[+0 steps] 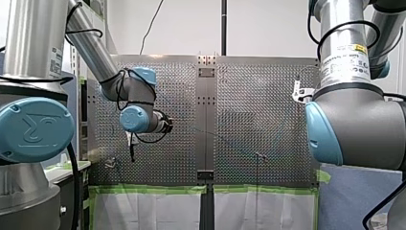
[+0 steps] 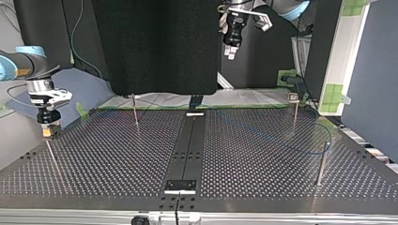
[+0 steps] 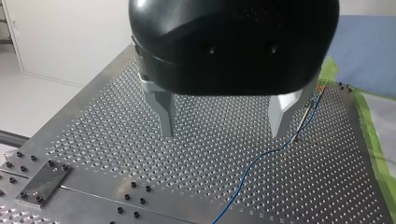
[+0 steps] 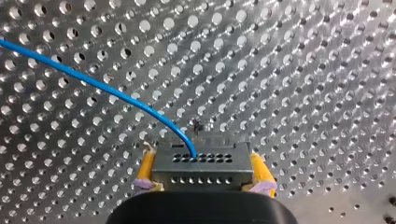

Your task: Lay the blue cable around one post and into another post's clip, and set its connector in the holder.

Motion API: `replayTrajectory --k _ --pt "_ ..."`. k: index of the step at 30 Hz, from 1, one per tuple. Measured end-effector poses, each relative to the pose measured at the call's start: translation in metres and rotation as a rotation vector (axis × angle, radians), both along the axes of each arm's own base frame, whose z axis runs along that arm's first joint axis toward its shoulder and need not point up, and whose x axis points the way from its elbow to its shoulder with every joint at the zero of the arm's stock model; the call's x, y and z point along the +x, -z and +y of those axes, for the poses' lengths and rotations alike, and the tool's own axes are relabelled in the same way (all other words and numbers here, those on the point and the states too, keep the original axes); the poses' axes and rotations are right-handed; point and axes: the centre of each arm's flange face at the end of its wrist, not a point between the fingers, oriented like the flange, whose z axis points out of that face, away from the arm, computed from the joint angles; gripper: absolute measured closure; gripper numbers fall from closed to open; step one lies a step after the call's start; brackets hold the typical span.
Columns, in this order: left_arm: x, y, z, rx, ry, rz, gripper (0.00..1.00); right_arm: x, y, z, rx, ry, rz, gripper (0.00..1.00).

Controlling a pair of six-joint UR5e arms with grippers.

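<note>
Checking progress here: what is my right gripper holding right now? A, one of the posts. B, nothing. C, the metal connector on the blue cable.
C: in the right wrist view the connector sits between the right gripper's yellow pads, the blue cable running out of it.

**Hidden, cropped and unreadable items: cable bench**

Connector (image 4: 201,168): near half buried behind the black body of my right pincer (image 4: 201,155). Blue cable (image 4: 93,83): runs out of the right wrist view. It also runs off the edge of the left wrist view, where its far end by the thin post (image 3: 308,114) is too blurred to tell touching from apart. In the front view it is a faint thread only. Bench (image 1: 258,110): right side covered by my right arm (image 1: 354,120) in the front view; far part blocked by my left pincer (image 3: 223,133) housing in the left wrist view.
</note>
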Motion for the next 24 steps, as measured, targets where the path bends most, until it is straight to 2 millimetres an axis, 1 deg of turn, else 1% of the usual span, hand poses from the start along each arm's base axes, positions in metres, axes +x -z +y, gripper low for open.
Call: replayTrajectory --k 24 --pt "0.0007 0.0002 0.0008 0.004 -0.002 0.002 0.00 -0.0068 -0.0040 -0.0041 -0.012 -0.017 -0.005 1.00"
